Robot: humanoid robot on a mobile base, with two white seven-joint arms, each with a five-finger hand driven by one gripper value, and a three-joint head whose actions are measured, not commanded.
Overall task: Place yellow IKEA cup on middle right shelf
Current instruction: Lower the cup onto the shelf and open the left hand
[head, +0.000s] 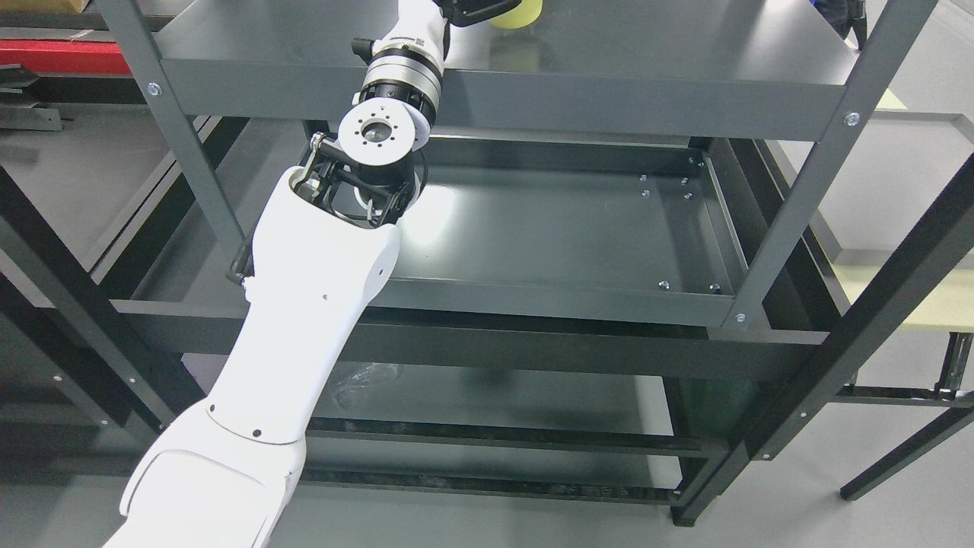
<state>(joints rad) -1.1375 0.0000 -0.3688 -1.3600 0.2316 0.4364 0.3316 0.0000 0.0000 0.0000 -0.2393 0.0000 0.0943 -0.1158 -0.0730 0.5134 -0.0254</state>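
The yellow cup (520, 17) shows only as its lower part at the picture's top edge, over the top shelf (654, 46) of the dark grey metal rack. My left hand (481, 7), black and mostly cut off by the top edge, sits against the cup's left side and appears closed around it. The white left arm rises from the lower left, passing in front of the rack's left half. The middle shelf (578, 228) lies below, a shallow grey tray whose right half is bare. A faint yellow reflection shows on the top shelf under the cup.
Grey uprights (806, 183) frame the rack's right front corner, and a black diagonal frame (875, 304) crosses on the right. A clear plastic item (369, 380) lies on the lower shelf. A beige table (943, 304) stands right of the rack.
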